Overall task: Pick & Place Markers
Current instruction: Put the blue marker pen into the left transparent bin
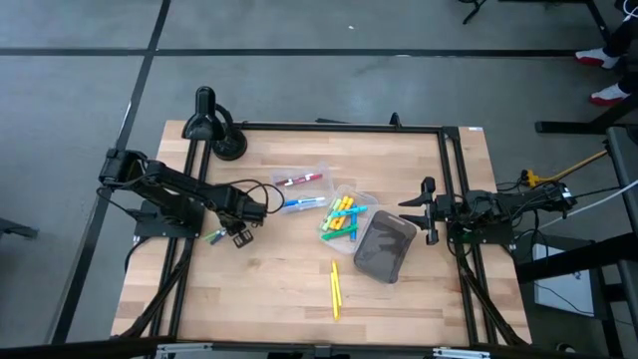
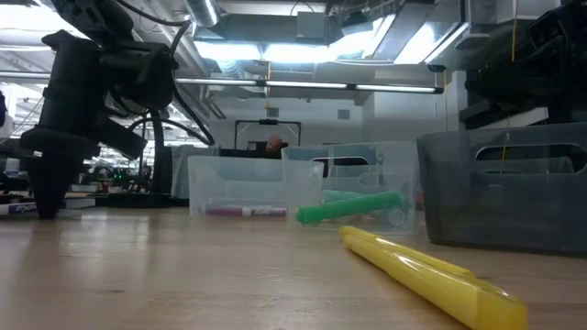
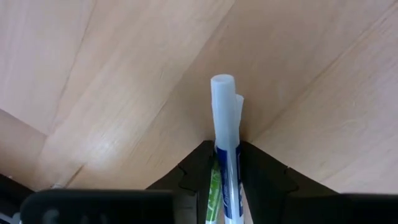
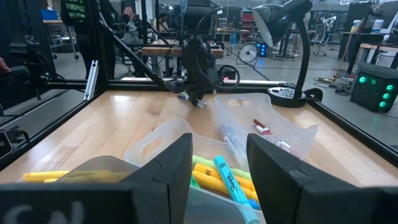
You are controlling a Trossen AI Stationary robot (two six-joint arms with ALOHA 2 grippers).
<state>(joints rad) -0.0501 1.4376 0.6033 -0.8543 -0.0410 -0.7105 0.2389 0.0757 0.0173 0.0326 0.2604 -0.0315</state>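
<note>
Two yellow markers lie side by side on the bench [image 1: 269, 289], nearest the front edge. Beyond them, a dark grey bin [image 1: 385, 246] sits beside a clear tray [image 1: 367, 195] filled with green, yellow and blue markers [image 1: 342, 220]. 1 further clear tray holds a red-capped marker [image 1: 299, 180] and a blue marker [image 1: 303, 204]. The left gripper [image 1: 237, 234] is lowered to the bench, part open around white-capped markers [image 3: 225, 149]. The right gripper [image 1: 427, 210] is parked at the right rail, fingers apart.

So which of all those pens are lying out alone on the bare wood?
The two long yellow markers, together on the bare table near its front edge. The other loose-looking ones sit in clear trays, and two lie on the table at the left claw.
</note>
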